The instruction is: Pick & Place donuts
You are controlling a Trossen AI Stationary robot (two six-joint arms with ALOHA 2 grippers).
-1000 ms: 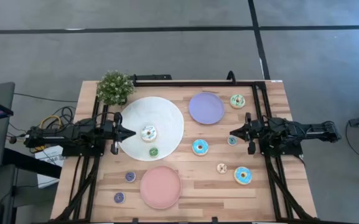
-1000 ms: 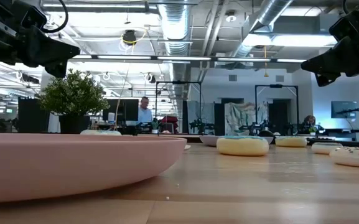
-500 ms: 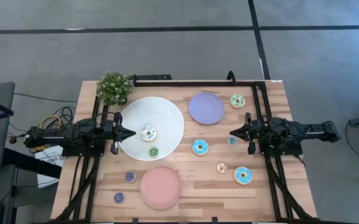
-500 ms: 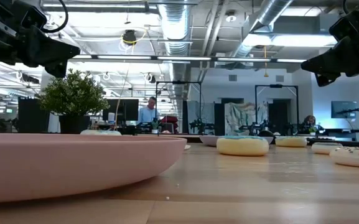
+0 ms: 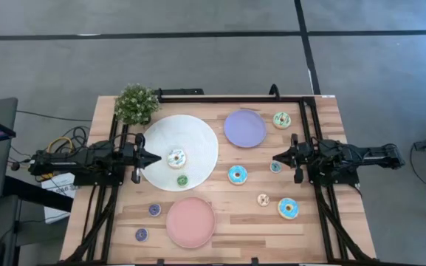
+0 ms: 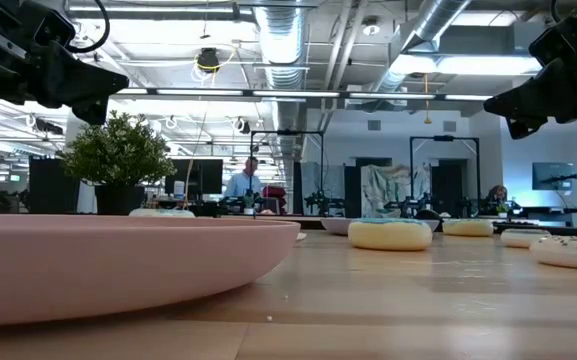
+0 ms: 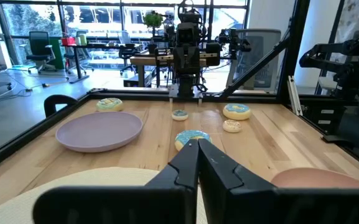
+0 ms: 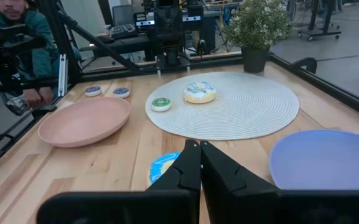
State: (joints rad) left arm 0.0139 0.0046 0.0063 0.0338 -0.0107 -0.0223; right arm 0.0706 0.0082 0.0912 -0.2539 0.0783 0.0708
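Several toy donuts lie scattered on the wooden table (image 5: pixel 316 229). A white sprinkled donut (image 5: pixel 176 157) and a mini green one (image 5: pixel 182 179) rest flat on the big white round mat (image 5: pixel 198 133). A light blue donut (image 5: pixel 237 175), a mini blue (image 5: pixel 275 168), a beige mini (image 5: pixel 263 199), a blue sprinkled one (image 5: pixel 288 208) and a pale green one (image 5: pixel 281 120) lie on bare wood. Two purple minis (image 5: pixel 154 210) lie near the front left. My left gripper (image 5: pixel 157 157) is shut, hovering at the mat's left edge. My right gripper (image 5: pixel 275 157) is shut, hovering at the table's right side.
A lilac plate (image 5: pixel 244 128) sits at the far middle and a pink plate (image 5: pixel 190 222) at the near edge. A potted plant (image 5: pixel 135 103) stands at the far left corner. Black frame rails (image 5: pixel 235 96) run along the far and side edges. A person (image 8: pixel 17 43) sits beyond the table.
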